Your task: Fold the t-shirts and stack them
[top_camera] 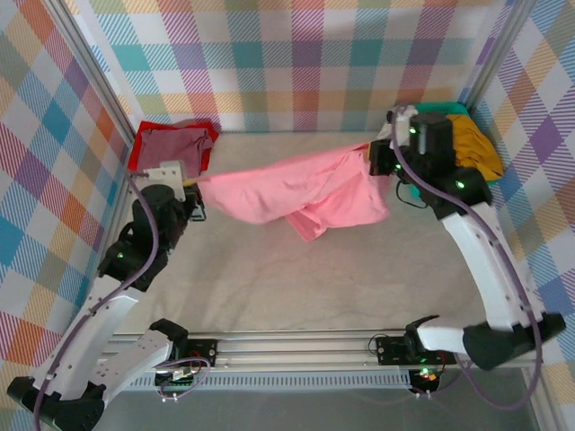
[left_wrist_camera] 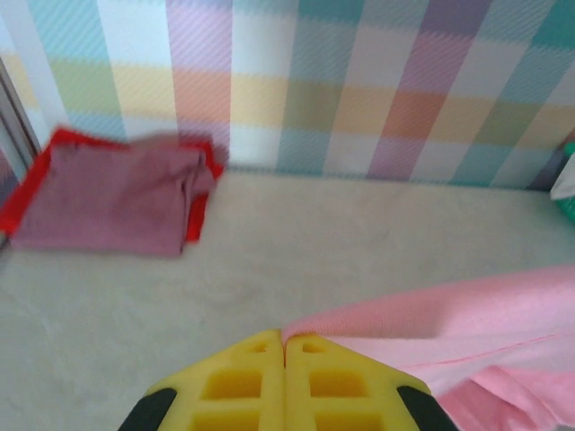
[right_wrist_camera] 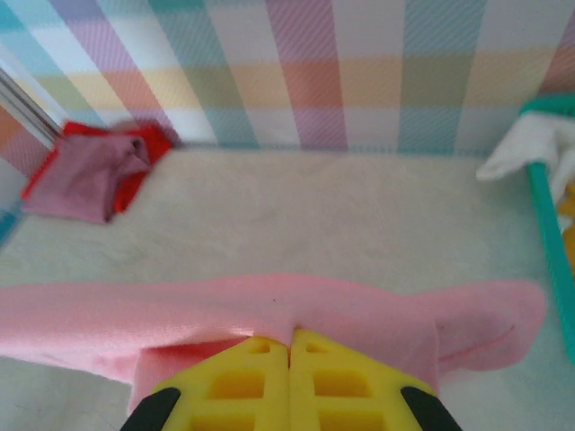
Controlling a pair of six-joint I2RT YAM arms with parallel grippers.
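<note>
Stretching across the far half of the pale table [top_camera: 314,287], the salmon-pink t-shirt [top_camera: 296,189] hangs between the two arms, its upper edge pulled into a rough line from left to right while the middle sags and a loose fold trails toward the near side. Whether the lowest fold touches the table cannot be told from above.

At the far right sits the teal basket [right_wrist_camera: 545,224], with the mustard-yellow t-shirt [top_camera: 474,144] bunched in it just behind the right arm. In the far-left corner the maroon t-shirt [top_camera: 175,144] lies folded on top of the red t-shirt [top_camera: 208,127] (only the red one's edges peek out around it), well apart from the pink one.

The left gripper [left_wrist_camera: 285,341] has its yellow fingers pressed together on the pink shirt's left end. The right gripper [right_wrist_camera: 289,337] is likewise clamped tight, pinching the cloth at the shirt's right end, the fabric spreading to both sides of its tips.
</note>
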